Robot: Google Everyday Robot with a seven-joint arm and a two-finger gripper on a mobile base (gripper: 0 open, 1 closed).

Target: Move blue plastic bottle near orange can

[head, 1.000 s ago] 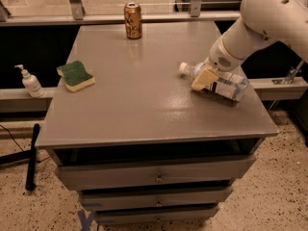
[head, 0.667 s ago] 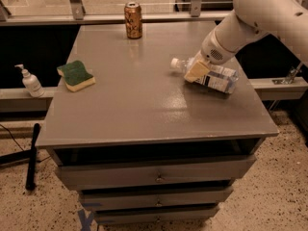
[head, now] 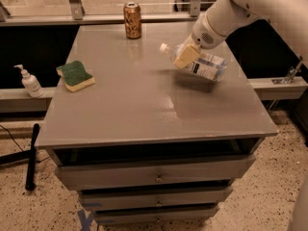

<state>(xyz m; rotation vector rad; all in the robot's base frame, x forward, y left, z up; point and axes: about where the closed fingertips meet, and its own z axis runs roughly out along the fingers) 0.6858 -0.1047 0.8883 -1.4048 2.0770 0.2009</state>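
Observation:
The blue plastic bottle [head: 204, 65] is clear with a white cap and a pale label with a dark patch. It is held lying sideways just above the right part of the grey table [head: 139, 105], cap pointing left. My gripper [head: 186, 56] is shut on the bottle near its neck, coming from the white arm at the upper right. The orange can [head: 132, 19] stands upright at the table's far edge, to the left of and beyond the bottle's cap.
A green and yellow sponge [head: 75, 75] lies at the table's left side. A small white pump bottle [head: 30, 82] stands on a ledge left of the table. Drawers [head: 156, 177] are below the front edge. A black rod [head: 32, 155] rests on the floor at left.
My gripper has lifted the bottle off the table and carried it left and farther back, toward the orange can.

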